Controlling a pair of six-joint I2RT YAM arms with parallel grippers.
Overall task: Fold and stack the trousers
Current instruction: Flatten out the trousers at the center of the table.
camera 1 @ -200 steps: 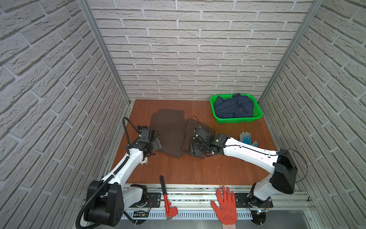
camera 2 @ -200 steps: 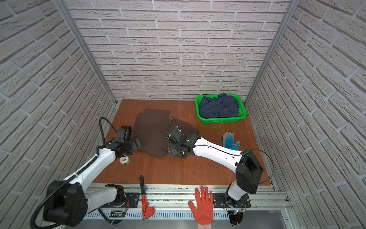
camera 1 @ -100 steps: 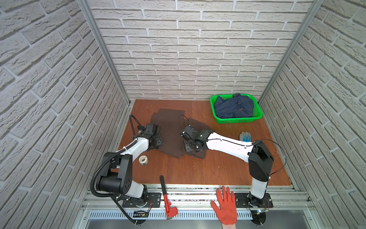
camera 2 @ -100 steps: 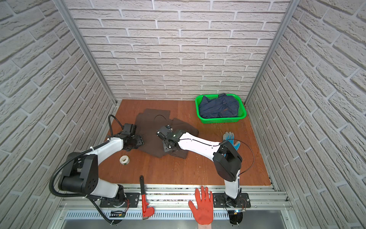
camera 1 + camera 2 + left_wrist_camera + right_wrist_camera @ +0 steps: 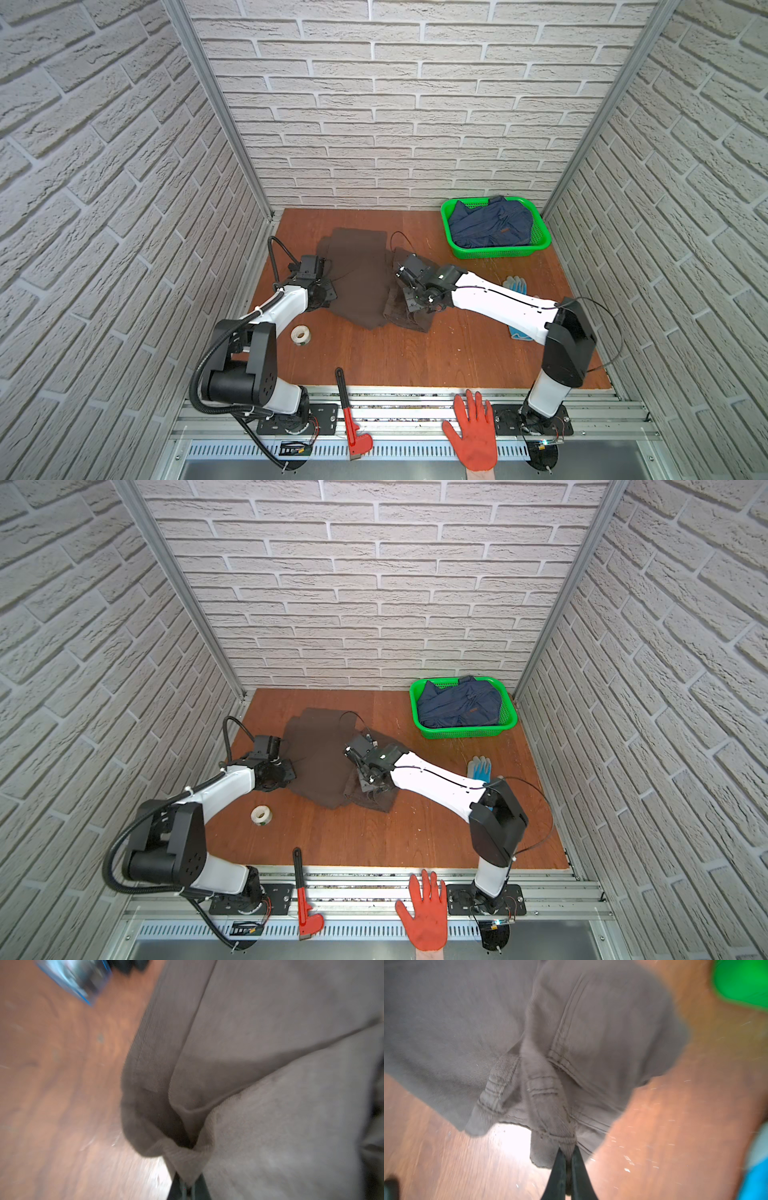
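Nearest the camera, well short of the trousers (image 5: 360, 282) (image 5: 322, 766), an orange-gloved hand (image 5: 473, 434) lies flat on the metal rail (image 5: 407, 409), with a red pipe wrench (image 5: 351, 415) beside it. A roll of tape (image 5: 300, 334) sits on the wooden desk (image 5: 415, 357), just nearer than the trousers' left edge. The dark brown trousers lie partly folded mid-desk between the two arms. The left jaws are pressed together on a gathered fold (image 5: 185, 1164) at the trousers' left edge. The right jaws pinch a stitched, bunched strip (image 5: 554, 1126) on the trousers' right side. It looks like the waistband, though the blurred wrist view leaves that unsure. A blue glove (image 5: 515, 286) lies right of the trousers, partly under the right arm (image 5: 498, 305). Beyond the trousers, to the right, a green basket (image 5: 498, 252) holds a dark blue denim garment (image 5: 490, 226).
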